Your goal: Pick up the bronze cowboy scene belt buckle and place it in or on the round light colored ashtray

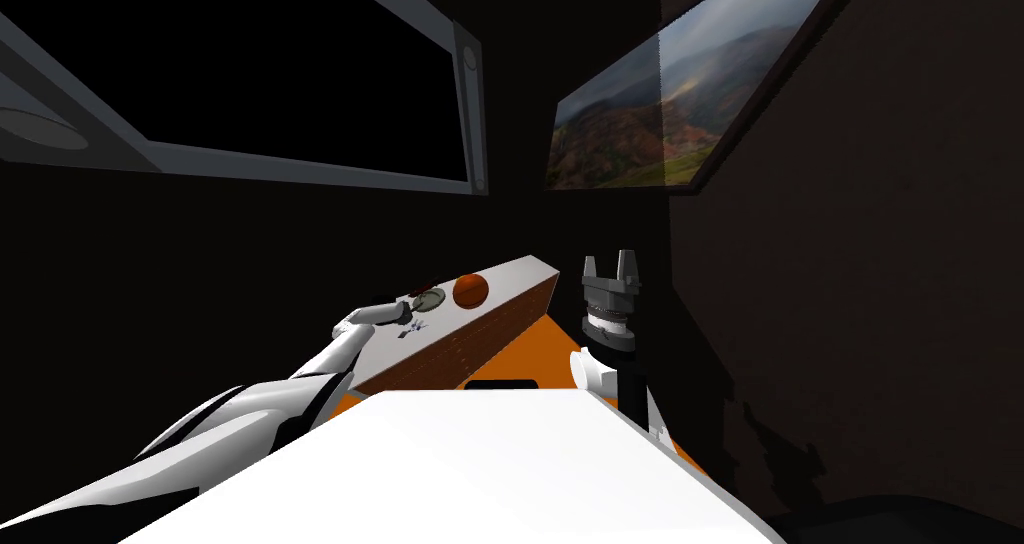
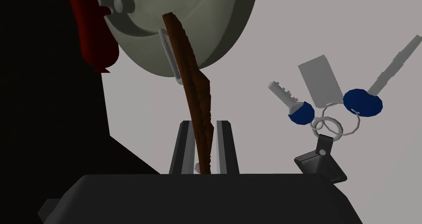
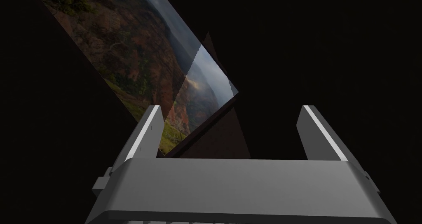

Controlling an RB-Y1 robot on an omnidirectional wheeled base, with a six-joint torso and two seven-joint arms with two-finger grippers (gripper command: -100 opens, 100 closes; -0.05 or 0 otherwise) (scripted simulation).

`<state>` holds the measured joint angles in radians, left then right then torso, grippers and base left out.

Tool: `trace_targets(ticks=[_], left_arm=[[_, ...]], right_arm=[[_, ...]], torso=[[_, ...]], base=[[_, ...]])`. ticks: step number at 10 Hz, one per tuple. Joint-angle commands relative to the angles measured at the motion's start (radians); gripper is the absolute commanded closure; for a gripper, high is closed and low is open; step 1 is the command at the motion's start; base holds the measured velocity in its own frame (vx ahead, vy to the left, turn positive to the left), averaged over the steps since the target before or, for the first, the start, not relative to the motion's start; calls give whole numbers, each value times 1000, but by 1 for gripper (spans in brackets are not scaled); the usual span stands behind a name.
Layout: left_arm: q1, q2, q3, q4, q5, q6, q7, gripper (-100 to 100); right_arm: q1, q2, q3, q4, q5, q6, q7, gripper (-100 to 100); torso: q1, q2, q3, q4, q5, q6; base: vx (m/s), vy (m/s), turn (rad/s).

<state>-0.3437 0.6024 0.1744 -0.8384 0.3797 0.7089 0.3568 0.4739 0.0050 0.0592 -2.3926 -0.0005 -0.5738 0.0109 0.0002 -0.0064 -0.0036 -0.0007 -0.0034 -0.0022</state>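
1. The long table with a pale grey top and brown wooden sides [image 1: 515, 273] [image 2: 268, 48] bears everything. The left arm reaches over it, and the work happens near its left end.
2. The right gripper [image 1: 610, 260] [image 3: 230, 107] stands raised beside the table, its fingers spread wide and holding nothing. I judge it is best left parked there.
3. The left gripper [image 1: 408, 311] [image 2: 204, 123] has its fingers drawn close, pinching the buckle by its two faces.
4. The round, pale grey-green ashtray with a shallow bowl [image 1: 425, 301] [image 2: 230, 36] lies just beyond the left fingers.
5. The thin, dark brown belt buckle with a rough relief [image 2: 193, 81] is seen edge-on. It rises out of the pinch, and its far end lies across the ashtray's bowl in the wrist view. Whether it touches the bowl I cannot tell.
6. The step in hand looks like the placing:
   - Bring the buckle's free end well inside the rim.
   - Lower it until that end rests in the bowl.
   - Only then part the fingers, so that it tips inward and not out over the edge.
7. A dark red thing of unclear shape [image 2: 97, 40] lies against the ashtray's side. A key ring with blue-headed keys and a grey tag [image 1: 410, 330] [image 2: 327, 124] lies nearby on the table. Withdraw straight back, clear of both.
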Motion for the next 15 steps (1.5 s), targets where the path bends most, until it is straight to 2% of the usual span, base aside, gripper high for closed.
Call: trace_targets(ticks=[1,2,3,4,5,7,8,9,10,11,12,13,14,15], left_arm=[[8,3,13,11,-35,-50,-11,100],[8,3,13,11,-35,-62,-11,100],[10,4,23,31,-66,-97,-22,100],[10,4,23,31,-66,-116,-22,100],[12,4,33,52,-97,-143,-32,100],[12,4,33,52,-97,-169,-32,100],[14,4,43,72,-127,-210,-41,100],[14,4,43,72,-127,-223,-41,100],[15,4,53,92,-157,-259,-50,100],[15,4,53,92,-157,-276,-50,100],[17,3,63,112,-186,-304,-57,100],[17,3,63,112,-186,-328,-57,100],[19,2,72,131,-215,-368,-63,100],[19,2,72,131,-215,-378,-63,100]], right_arm=[[0,0,0,0,0,0,0,0],[0,0,0,0,0,0,0,0],[0,0,0,0,0,0,0,0],[0,0,0,0,0,0,0,0],[0,0,0,0,0,0,0,0],[0,0,0,0,0,0,0,0],[0,0,0,0,0,0,0,0],[0,0,0,0,0,0,0,0],[0,0,0,0,0,0,0,0],[0,0,0,0,0,0,0,0],[0,0,0,0,0,0,0,0],[0,0,0,0,0,0,0,0],[0,0,0,0,0,0,0,0],[0,0,0,0,0,0,0,0]], torso=[[0,0,0,0,0,0],[-1,0,0,0,0,-1],[-1,0,0,0,0,0],[-1,0,0,0,-1,-1],[-1,0,0,0,-1,0],[-1,-1,-1,-1,0,1],[0,-1,-1,-1,0,2],[-1,-1,-1,-1,0,1],[-1,-1,-1,-2,0,2],[-1,-2,-2,-2,-1,1],[-1,-2,-2,-2,0,2],[-1,-3,-3,-3,0,1],[-1,-3,-3,-3,0,2],[-2,-3,-3,-3,0,2]], base=[[29,-43,37],[21,-35,46],[27,-31,55],[24,-30,31],[30,-40,43],[24,-25,21],[23,-24,26],[26,-31,36],[31,-39,42],[29,-36,36],[37,-38,40],[35,-34,34],[40,-44,34],[35,-47,25]])
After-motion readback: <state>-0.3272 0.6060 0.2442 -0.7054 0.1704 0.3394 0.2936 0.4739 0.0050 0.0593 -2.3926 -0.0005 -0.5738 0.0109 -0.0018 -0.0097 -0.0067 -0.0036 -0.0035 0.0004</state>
